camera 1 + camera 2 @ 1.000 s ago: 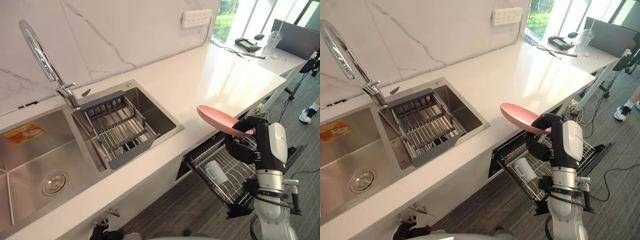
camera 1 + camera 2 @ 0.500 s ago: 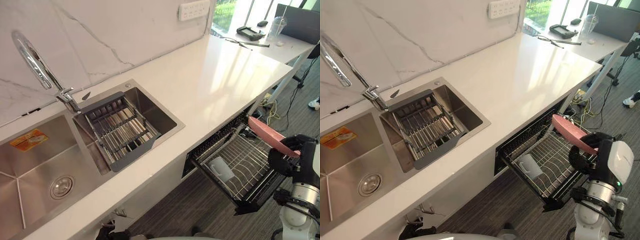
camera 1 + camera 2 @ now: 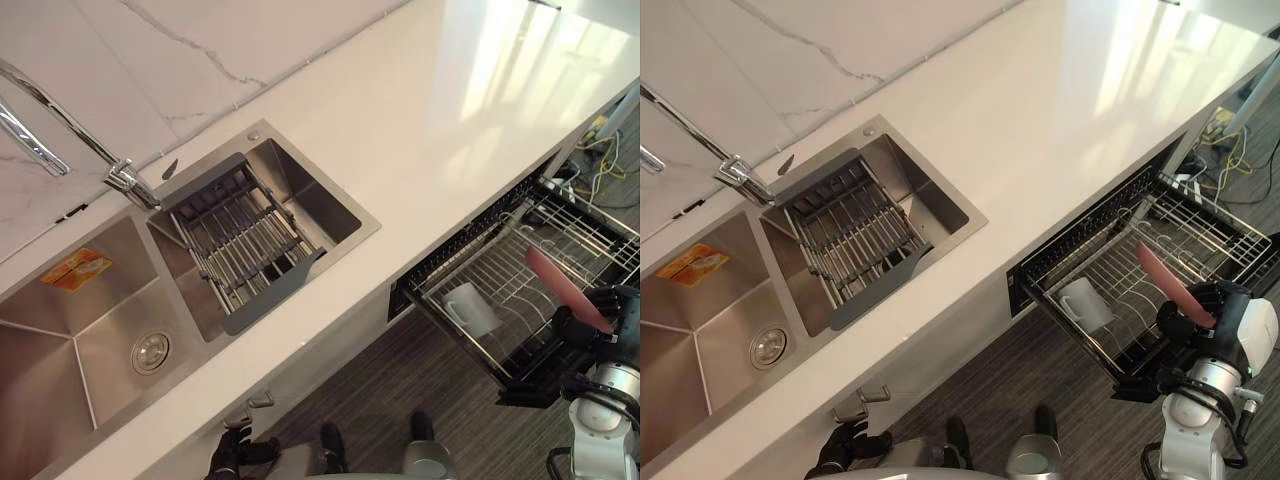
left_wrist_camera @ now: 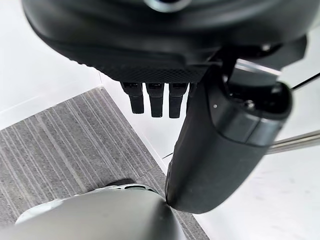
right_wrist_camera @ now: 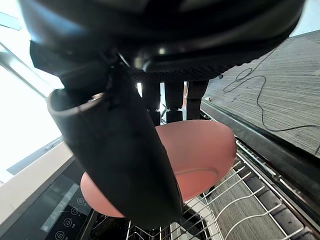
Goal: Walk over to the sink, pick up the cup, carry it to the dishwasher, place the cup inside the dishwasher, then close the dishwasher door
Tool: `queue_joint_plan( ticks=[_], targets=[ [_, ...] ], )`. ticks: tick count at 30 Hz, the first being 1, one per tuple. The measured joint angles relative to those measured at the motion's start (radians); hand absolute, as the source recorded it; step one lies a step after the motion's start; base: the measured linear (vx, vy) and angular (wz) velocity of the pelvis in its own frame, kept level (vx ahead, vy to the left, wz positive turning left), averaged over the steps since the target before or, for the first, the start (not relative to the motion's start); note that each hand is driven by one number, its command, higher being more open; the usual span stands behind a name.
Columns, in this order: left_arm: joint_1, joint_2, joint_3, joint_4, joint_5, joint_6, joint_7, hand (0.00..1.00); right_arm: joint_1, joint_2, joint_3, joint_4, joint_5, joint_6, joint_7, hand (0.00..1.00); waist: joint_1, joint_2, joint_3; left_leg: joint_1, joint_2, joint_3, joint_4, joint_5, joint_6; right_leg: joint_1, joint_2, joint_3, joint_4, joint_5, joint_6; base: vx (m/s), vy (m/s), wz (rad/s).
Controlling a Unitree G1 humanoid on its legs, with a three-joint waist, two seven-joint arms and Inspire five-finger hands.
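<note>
My right hand (image 3: 1206, 306) is shut on a pink shallow dish (image 3: 565, 288), not a cup. The dish stands tilted, almost on edge, just over the right part of the pulled-out dishwasher rack (image 3: 492, 262). In the right wrist view the thumb (image 5: 125, 150) lies across the dish (image 5: 200, 155) and the fingers curl behind its rim, with the rack's white wires right under it. A white cup (image 3: 1083, 303) lies on its side in the left part of the rack. My left hand (image 4: 220, 130) hangs low over the grey carpet, fingers relaxed and holding nothing.
The white countertop (image 3: 450, 120) runs above the rack. A double steel sink (image 3: 90, 340) with a grey drainer basket (image 3: 245, 245) and a curved tap (image 3: 60, 120) sits to the left. The grey carpet shows below the rack.
My right hand has lowered the pink dish from counter height down to the rack and tipped it onto its edge. The head camera has tilted down and shifted.
</note>
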Motion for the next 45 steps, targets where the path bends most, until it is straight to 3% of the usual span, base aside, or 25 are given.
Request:
queue_joint_plan(
  ticks=[13,14,30,40,45],
  targets=[
    [-0.054,0.000,0.000,-0.021,-0.015,-0.023,-0.005,0.90,-0.191,-0.085,0.026,0.156,0.070,-0.001,-0.012,0.30,-0.004,0.032,0.121,-0.064,-0.001,0.012,-0.001,0.009,0.001,-0.102,-0.001,0.028,0.053,-0.006,0.002,-0.02,-0.003,-0.04],
    [-0.057,0.000,0.000,-0.021,-0.022,-0.023,-0.005,0.90,-0.208,-0.102,0.037,0.184,0.078,-0.001,-0.014,0.90,-0.003,0.034,0.124,-0.068,-0.001,0.012,-0.001,0.009,0.001,-0.108,-0.001,0.030,0.056,-0.006,0.002,0.00,0.000,0.00],
    [-0.069,0.000,-0.021,-0.034,-0.030,-0.024,0.006,0.90,-0.302,-0.138,0.103,0.279,0.110,-0.003,-0.030,0.90,-0.008,0.049,0.156,-0.087,-0.010,0.000,-0.017,0.030,0.002,-0.129,-0.009,0.021,0.060,-0.003,0.004,-0.02,-0.004,0.02],
    [-0.069,-0.001,-0.021,-0.040,-0.029,-0.023,0.004,0.90,-0.192,-0.076,0.101,0.037,0.111,-0.016,-0.033,0.90,-0.013,0.047,0.157,-0.058,-0.016,-0.008,-0.026,0.033,0.008,-0.088,-0.018,0.017,0.040,0.010,0.016,-0.02,0.006,0.02],
    [-0.069,0.007,-0.019,-0.039,-0.029,-0.021,-0.007,0.90,-0.138,-0.046,0.104,-0.046,0.159,-0.045,0.021,0.90,-0.014,0.031,0.152,-0.048,-0.023,-0.008,-0.026,0.037,0.013,-0.070,-0.020,0.017,0.020,0.026,0.019,-0.05,0.015,0.00]
  ],
)
